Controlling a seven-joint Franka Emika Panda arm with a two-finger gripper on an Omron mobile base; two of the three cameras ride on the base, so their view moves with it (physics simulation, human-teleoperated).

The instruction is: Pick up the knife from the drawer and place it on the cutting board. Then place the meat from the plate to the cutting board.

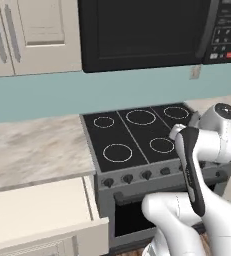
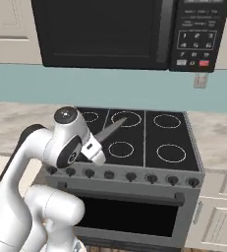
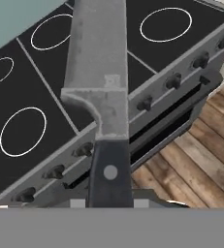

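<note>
One knife (image 3: pixel 100 72) pinched by its handle in pincer (image 2: pixel 93 150), blade over stove (image 2: pixel 169 129).

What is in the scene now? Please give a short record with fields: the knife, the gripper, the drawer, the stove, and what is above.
knife: held by its black handle, grey blade pointing out over the stove
gripper: shut on the knife handle
drawer: pulled open left of the stove, cream inside
stove: black top, white burner rings, knobs along the front
above: black microwave

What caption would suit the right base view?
White arm's gripper holds the knife above the black stove, below the microwave.
</note>
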